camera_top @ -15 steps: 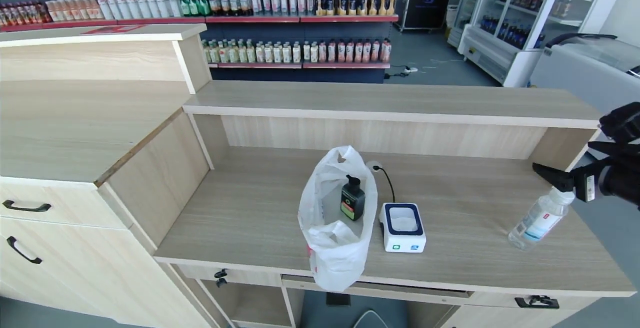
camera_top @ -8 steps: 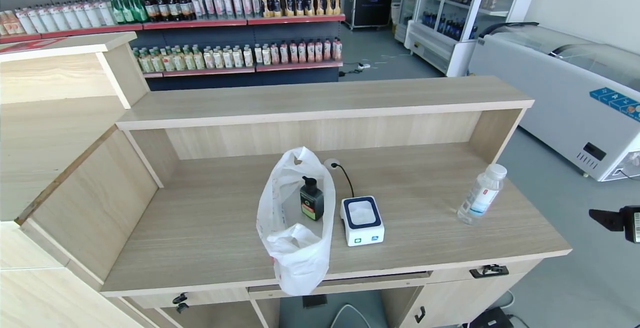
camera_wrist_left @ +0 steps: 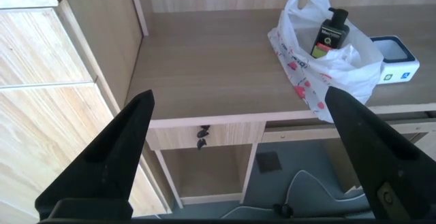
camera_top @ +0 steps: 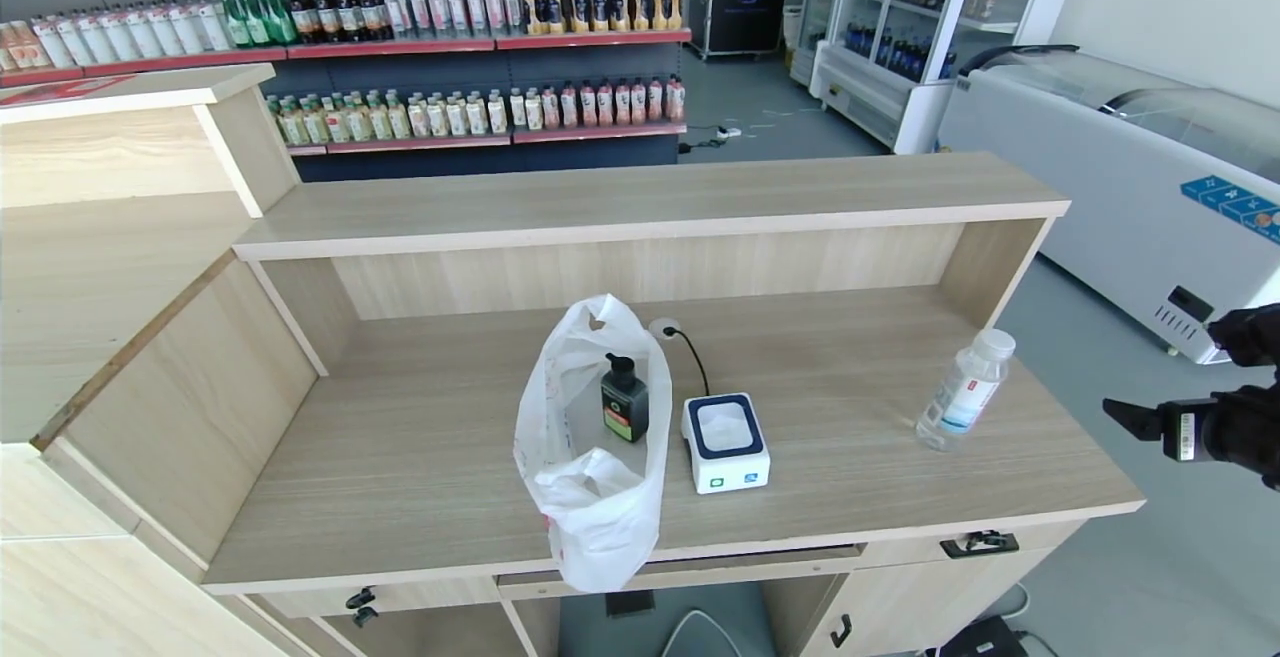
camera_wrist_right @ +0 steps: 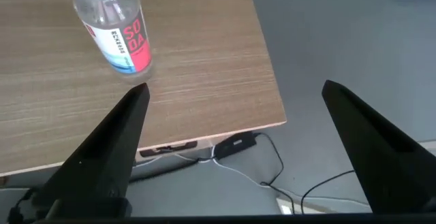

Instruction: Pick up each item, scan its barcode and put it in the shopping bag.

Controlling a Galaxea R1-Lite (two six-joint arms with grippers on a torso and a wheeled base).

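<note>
My right gripper (camera_wrist_right: 233,91) is spread wide with nothing in it, hanging off the right end of the counter (camera_top: 880,497) over the floor. The water bottle (camera_top: 965,389) stands upright near that end of the counter, apart from the gripper and toward the counter from it. In the right wrist view the bottle (camera_wrist_right: 112,30) sits beyond the tip of one finger, off to the side of the gap rather than between the fingers, and nothing touches it. My left gripper (camera_wrist_left: 238,94) is also fully open and empty, held back from the counter's front edge on the left side, with the white shopping bag (camera_wrist_left: 340,67) ahead of it. The bag (camera_top: 600,497) stands open near the middle of the counter, its lower part drooping over the front edge, and a dark pump bottle (camera_top: 623,402) stands upright inside it. Just beside the bag on its right is the white scanner (camera_top: 727,442), its black cable (camera_top: 690,352) running back toward the counter's rear wall. Compared with half a second ago, the right gripper has come in toward the counter's end, with more of the arm behind it showing, while the water bottle, bag and scanner sit where they were.
</note>
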